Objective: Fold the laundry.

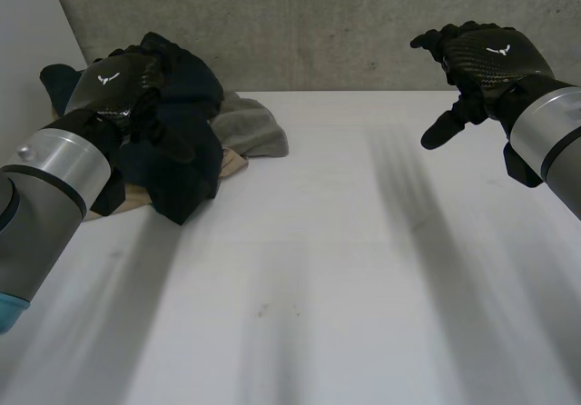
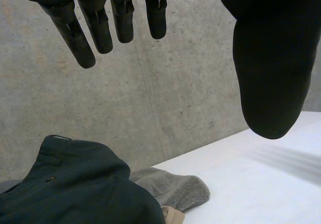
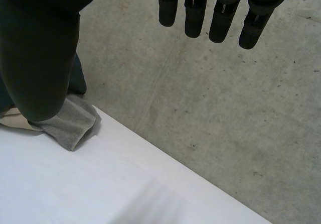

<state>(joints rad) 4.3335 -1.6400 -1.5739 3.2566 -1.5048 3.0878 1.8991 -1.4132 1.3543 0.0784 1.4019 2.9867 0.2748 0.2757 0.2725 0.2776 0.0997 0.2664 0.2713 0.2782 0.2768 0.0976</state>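
Crumpled laundry heap (image 1: 195,164) at the table's (image 1: 363,260) far left corner, dark garment (image 1: 186,114) atop grey cloth (image 1: 254,128), sprawling along the back edge with no clear long axis. My left hand (image 1: 123,83) hovers over it, fingers straight and empty. My right hand (image 1: 486,60) hangs well apart, likewise. Folding looks unstarted. Next, I judge: pinch the dark garment and drag it clear.

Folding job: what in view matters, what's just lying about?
Job: dark garment, grey cloth, beige cloth, all in one pile; left hand and right hand, both open.
Just there: white table, concrete wall.
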